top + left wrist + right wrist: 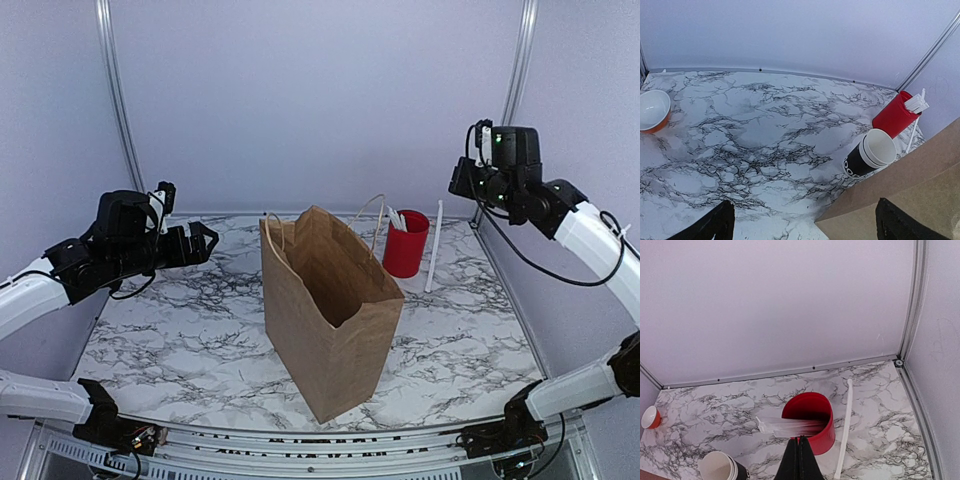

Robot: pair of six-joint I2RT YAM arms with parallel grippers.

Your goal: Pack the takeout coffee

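Left wrist view: bowl (652,110) cut by left picture edge. Paper bag (900,195) cut by right and bottom edges; near end of white stick (912,137) goes behind it. Mark on black cup (857,164) too small to read. Count of cream cups (879,147) nested inside: cannot tell. Left gripper (805,225): only fingertips (715,225) show at bottom edge.
Top view: bag hides cups altogether; bag interior dark, contents unclear.
Right wrist view: right gripper (800,460) covers near wall of red cup (810,422); clear wrapper (782,426) blurred, contents unclear; black cup cut by bottom edge.
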